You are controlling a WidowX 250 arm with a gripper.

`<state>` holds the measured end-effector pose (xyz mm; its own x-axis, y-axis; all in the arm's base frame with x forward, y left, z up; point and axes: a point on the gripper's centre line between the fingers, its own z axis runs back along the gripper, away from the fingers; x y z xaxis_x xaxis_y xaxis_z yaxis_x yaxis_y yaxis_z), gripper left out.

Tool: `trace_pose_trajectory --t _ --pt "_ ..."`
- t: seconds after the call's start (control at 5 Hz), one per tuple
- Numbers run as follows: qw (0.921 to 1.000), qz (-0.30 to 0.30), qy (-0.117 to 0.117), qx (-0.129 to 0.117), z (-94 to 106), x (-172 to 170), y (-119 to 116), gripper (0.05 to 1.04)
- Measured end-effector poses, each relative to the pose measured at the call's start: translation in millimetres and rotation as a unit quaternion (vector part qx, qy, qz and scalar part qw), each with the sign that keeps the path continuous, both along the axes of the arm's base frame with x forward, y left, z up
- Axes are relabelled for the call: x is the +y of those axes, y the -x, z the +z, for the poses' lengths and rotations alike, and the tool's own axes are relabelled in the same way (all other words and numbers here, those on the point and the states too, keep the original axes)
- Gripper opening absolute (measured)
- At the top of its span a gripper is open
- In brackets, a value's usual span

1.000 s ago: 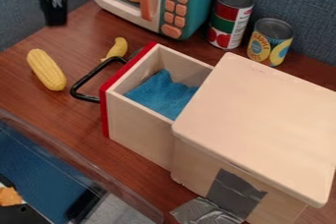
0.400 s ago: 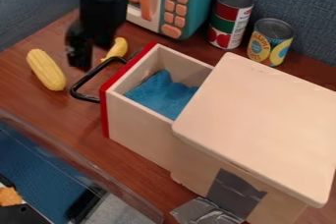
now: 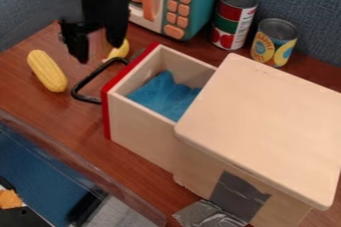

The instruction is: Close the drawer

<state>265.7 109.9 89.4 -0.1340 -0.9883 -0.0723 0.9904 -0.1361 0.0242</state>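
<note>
The black hand (image 3: pixel 98 47) hangs, fingers apart, at the far left over the worktop (image 3: pixel 63 114), near the black handle (image 3: pixel 85 82) of the open, red-fronted drawer (image 3: pixel 140 129), which holds a blue cloth (image 3: pixel 163 94), with a corn cob (image 3: pixel 47 71) at left and a toy microwave (image 3: pixel 193 7) behind.

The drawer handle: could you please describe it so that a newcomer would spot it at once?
Find the wooden box, then its open drawer with the red front. The handle is a bent black bar, attached, unlike the loose yellow corn nearby.

Corn (image 3: pixel 47 70) lies well apart from two cans (image 3: pixel 232 19) near a toy microwave (image 3: pixel 208 3).
</note>
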Motion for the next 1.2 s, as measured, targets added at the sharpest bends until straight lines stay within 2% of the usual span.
trace_pose_trajectory --t 0.2,0.4,0.6,0.8,1.0,1.2 --pt "0.9993 0.017 0.032 0.004 -4.4 8 1 1.001" --pt "0.9995 0.024 0.022 0.005 -3.9 15 4 1.001" --pt "0.9984 0.046 0.032 -0.006 -1.2 32 12 1.001" --pt "0.9987 0.041 0.027 -0.012 -0.1 35 10 1.001" --pt "0.9987 0.046 0.020 -0.013 -4.8 36 12 1.000" --pt "0.9982 0.055 0.021 0.000 -20.1 34 15 1.001"
